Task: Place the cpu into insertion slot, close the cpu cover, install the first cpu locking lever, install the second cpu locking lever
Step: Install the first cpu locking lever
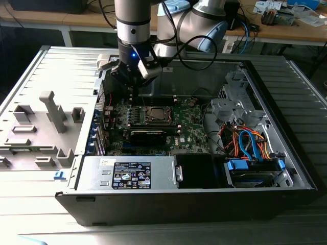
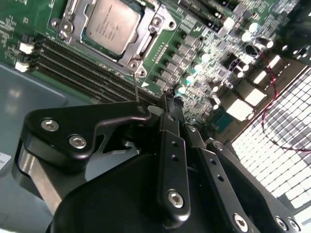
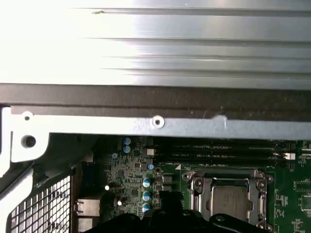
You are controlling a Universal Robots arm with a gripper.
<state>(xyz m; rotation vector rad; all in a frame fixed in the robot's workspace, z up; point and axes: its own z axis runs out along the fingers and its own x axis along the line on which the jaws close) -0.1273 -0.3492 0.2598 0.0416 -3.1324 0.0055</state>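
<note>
The cpu [image 2: 109,24] lies flat in the insertion slot [image 1: 156,115], silvery top up; it also shows in the first wrist view [image 3: 228,200]. The cpu cover [image 2: 146,38] is down around it as a metal frame [image 3: 197,187]. A thin wire locking lever [image 2: 136,87] rises from the socket's corner toward my gripper [image 2: 166,101]. My gripper is shut, and the lever's end meets it beside the fingertips. I cannot tell whether they touch. In the exterior view my gripper [image 1: 132,84] hangs over the board, toward that view's left and behind the slot.
Black memory slots [image 2: 73,63] run beside the socket. A black heatsink block [image 1: 148,135] sits in front of it, and a power supply [image 1: 127,173] lies at the case front. Coloured cables and a drive cage [image 1: 250,148] are on the exterior view's right. The case wall [image 3: 155,121] is close.
</note>
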